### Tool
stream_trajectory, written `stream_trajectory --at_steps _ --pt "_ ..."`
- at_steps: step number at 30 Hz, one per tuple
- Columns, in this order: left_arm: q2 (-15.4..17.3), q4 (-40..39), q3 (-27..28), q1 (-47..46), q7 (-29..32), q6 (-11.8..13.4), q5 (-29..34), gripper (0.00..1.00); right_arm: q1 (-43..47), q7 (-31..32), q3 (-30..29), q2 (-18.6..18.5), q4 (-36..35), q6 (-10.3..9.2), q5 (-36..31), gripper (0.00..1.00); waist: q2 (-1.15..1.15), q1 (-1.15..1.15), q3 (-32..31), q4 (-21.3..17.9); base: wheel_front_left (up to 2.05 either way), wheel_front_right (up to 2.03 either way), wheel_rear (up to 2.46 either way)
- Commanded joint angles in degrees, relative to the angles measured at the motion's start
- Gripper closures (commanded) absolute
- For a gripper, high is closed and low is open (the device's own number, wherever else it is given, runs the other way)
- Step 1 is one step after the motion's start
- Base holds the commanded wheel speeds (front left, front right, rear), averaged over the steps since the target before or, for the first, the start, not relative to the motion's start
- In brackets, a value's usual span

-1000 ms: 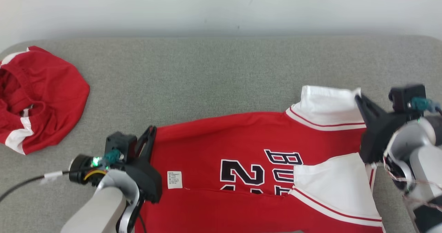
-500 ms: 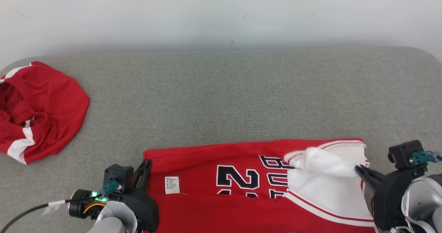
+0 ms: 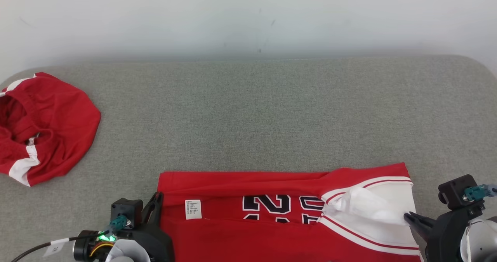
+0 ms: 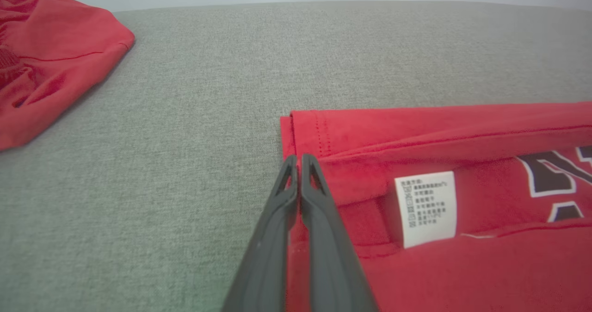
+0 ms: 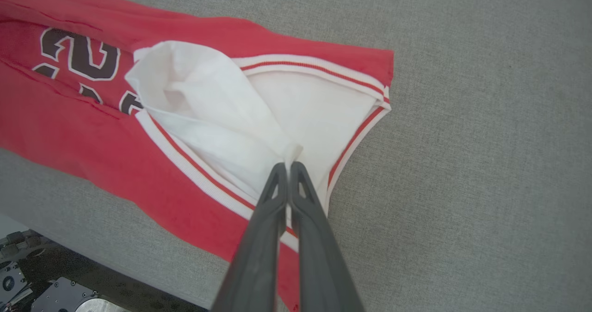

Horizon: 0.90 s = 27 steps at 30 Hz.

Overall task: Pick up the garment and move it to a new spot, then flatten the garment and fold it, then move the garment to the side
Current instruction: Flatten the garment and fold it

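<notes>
A red jersey with white trim, dark numbers and a white care label lies folded lengthwise along the front of the grey cushion. My left gripper is shut on its red hem edge at the left end; in the left wrist view the fingers pinch that jersey edge. My right gripper is shut on a bunched white sleeve flap at the right end. The right wrist view shows the fingertips closed on the white cloth of the jersey.
A second red garment with white stripes lies crumpled at the far left of the cushion, also visible as the red garment in the left wrist view. Beyond the cushion's front edge, dark robot base parts show below.
Both grippers have drawn the jersey's far edge toward the front, folding it over onto itself. The white sleeve has come down onto the body. The head camera has tilted, shifting the whole picture.
</notes>
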Motion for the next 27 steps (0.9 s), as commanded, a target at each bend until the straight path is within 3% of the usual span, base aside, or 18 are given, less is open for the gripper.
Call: stream_trajectory --at_steps 1,5,6,7,8,9,16,20,23,27 --pt "-0.1 0.5 0.6 0.9 -0.5 0.5 -0.5 1.0 1.0 0.6 -0.9 0.6 -1.0 -0.14 -0.3 1.0 0.0 0.0 -0.2 0.1 0.0 0.0 0.0" --pt "-0.4 0.9 0.8 1.6 -0.7 0.4 -0.9 0.96 2.4 1.8 -1.5 1.6 -2.0 -0.14 -0.5 1.0 0.0 0.0 -0.5 0.2 0.0 0.0 0.0" --pt "-0.5 1.0 0.9 1.7 -0.7 0.4 -1.0 0.31 3.1 2.7 -1.6 1.9 -2.3 -0.14 -0.2 1.0 0.0 0.0 -0.6 0.2 0.0 0.0 0.0" --pt "-0.6 1.3 1.0 1.9 -0.8 0.6 -1.3 0.0 3.6 3.8 -1.4 1.9 -2.7 -0.14 -0.2 0.84 0.0 0.0 -0.7 0.3 0.0 0.0 0.0" --pt "-0.7 1.3 1.1 2.1 -0.8 0.7 -1.4 0.0 4.2 4.8 -1.5 1.8 -3.0 -0.14 -0.3 0.05 0.0 0.0 -0.8 0.2 0.0 0.0 0.0" --pt "-0.9 1.4 1.3 2.4 -0.9 0.8 -1.8 0.0 4.6 6.0 -2.3 2.2 -2.9 -0.14 -0.6 0.0 0.0 0.0 -0.9 0.2 0.0 0.0 0.0" --pt "-0.6 -2.2 4.4 6.2 -2.1 2.1 -1.9 0.0 7.3 8.0 -6.1 5.6 -5.6 -0.14 -2.8 0.0 0.0 0.0 -2.1 0.5 0.0 0.0 0.0" --pt "0.1 -12.1 11.2 10.7 -2.3 3.0 2.1 0.0 9.6 6.6 -9.8 8.4 -7.7 -0.14 -3.7 0.0 0.0 0.0 -3.2 1.4 0.0 0.0 0.0" --pt "-0.4 -21.7 17.4 16.3 -2.3 2.8 6.4 0.0 11.1 4.3 -14.3 13.6 -9.0 -0.13 -5.2 0.0 0.0 0.0 -3.8 2.2 0.0 0.0 0.0" --pt "-1.8 -30.8 23.8 23.0 -2.3 0.3 10.4 0.0 11.9 2.8 -18.9 20.9 -9.8 -0.13 -8.7 0.0 0.0 0.0 -4.5 3.1 0.0 0.0 0.0"
